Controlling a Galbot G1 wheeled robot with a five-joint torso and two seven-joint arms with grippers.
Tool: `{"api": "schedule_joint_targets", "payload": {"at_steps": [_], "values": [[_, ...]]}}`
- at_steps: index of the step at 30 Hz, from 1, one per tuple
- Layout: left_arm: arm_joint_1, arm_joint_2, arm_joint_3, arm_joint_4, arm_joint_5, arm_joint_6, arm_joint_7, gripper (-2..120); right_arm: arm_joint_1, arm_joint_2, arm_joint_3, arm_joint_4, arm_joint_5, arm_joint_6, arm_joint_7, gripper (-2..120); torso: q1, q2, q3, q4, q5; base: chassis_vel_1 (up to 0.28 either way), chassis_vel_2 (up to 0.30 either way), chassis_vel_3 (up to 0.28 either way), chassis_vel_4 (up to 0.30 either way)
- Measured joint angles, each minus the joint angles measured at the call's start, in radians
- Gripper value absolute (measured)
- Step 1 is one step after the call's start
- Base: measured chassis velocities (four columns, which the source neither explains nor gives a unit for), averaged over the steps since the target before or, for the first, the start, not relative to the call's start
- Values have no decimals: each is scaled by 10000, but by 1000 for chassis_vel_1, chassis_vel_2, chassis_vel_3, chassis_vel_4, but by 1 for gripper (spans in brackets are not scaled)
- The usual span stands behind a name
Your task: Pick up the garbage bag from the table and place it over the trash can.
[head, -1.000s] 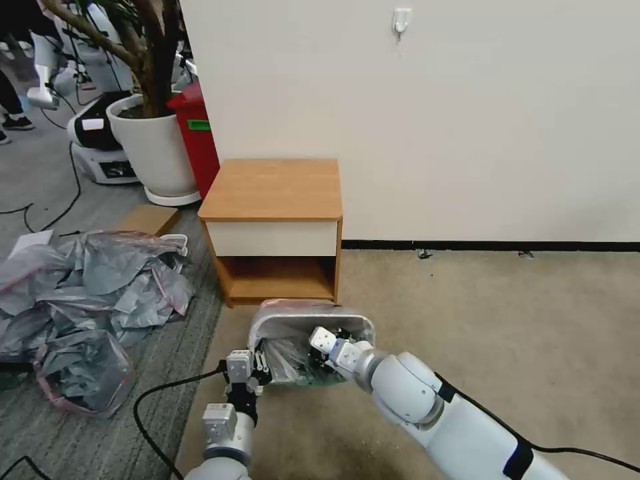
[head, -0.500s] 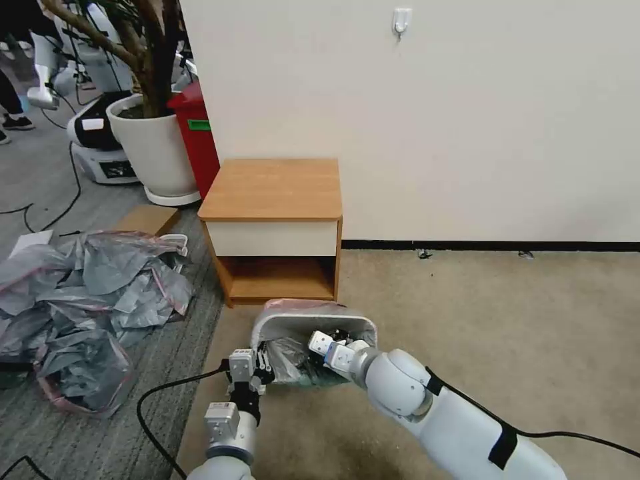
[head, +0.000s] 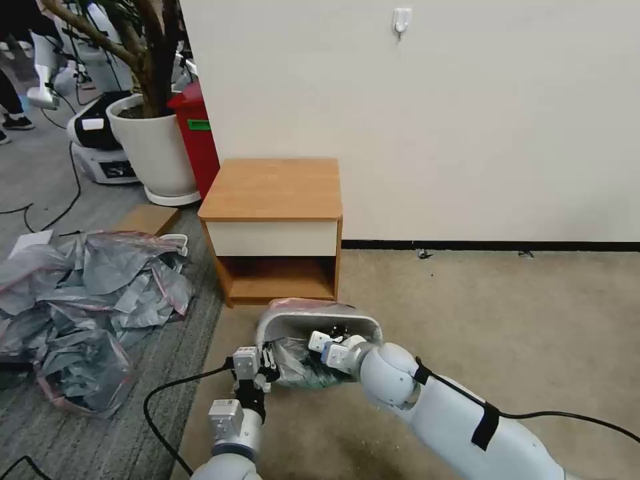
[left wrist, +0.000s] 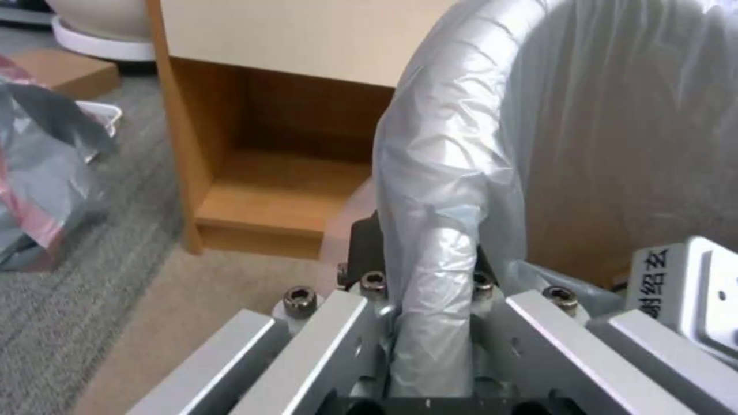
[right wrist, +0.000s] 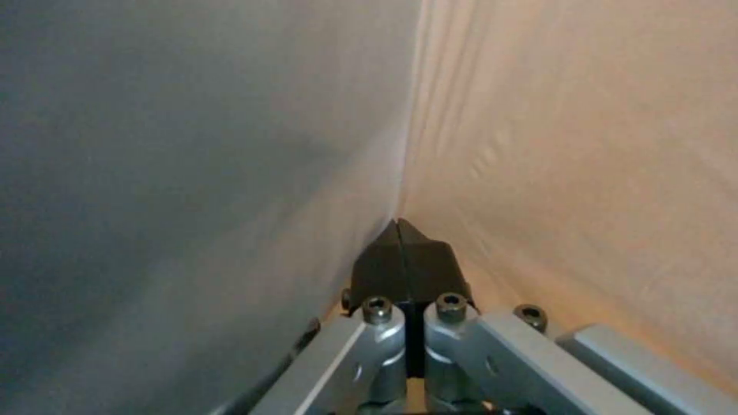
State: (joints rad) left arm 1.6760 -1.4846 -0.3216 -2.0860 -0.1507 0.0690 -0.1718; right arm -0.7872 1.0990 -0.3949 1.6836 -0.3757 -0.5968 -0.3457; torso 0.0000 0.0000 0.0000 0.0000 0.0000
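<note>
The beige carpet floor (head: 507, 313) carried the trash can (head: 313, 319), tilted just in front of the wooden worktop (head: 273, 188). A heap of grey bags (head: 87, 307) lay on the grey carpet (head: 100, 427) beside them.

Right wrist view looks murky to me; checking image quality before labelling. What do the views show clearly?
Right wrist view: right claw shut, pressed into garbage bag, plastic soft and unfocused. Left wrist view: rim fold sharp between the fingers of the left claw. Head view: evenly lit, trash can distinct.
</note>
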Motion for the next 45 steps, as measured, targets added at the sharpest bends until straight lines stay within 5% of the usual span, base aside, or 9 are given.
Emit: {"api": "schedule_joint_targets", "payload": {"at_steps": [45], "values": [[218,-98,-46,-221,-24,142,76,1,-71,-270,-97,-5,-412,-10,-580,0,0,0,0,0,0,0,0,0,0]]}}
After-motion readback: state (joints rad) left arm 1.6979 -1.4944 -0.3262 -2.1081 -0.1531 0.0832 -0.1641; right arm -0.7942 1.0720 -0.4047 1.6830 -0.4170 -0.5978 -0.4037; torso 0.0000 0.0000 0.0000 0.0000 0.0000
